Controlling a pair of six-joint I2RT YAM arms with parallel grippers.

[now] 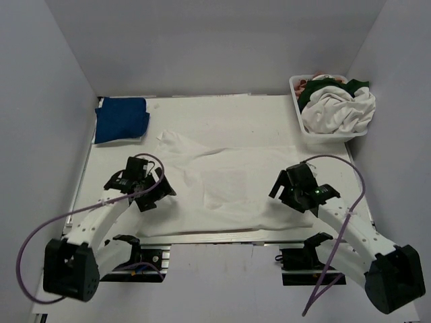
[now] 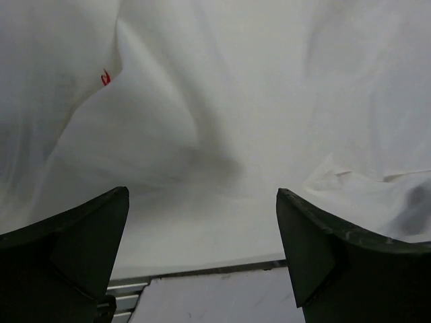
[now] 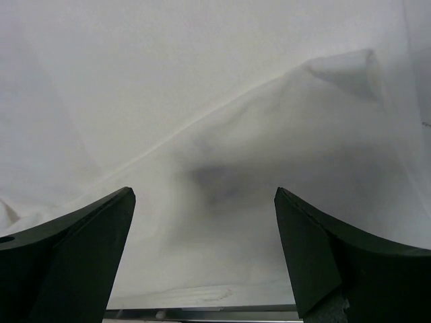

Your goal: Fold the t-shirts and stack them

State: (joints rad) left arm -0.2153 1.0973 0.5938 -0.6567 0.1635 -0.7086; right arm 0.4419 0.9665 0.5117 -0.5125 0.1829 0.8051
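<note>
Left tool [image 1: 156,193] and right tool [image 1: 286,193] both gape wide, empty, over white tee [image 1: 229,182] near hem; tee's long axis runs left-right between them.

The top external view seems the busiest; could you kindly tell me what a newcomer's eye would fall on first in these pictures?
A large white t-shirt lies spread and rumpled across the middle of the table, with the open left claw and open right claw poised over its near corners. A folded blue t-shirt sits at the far left corner. A white basket heaped with white and dark green garments stands at the far right.
</note>
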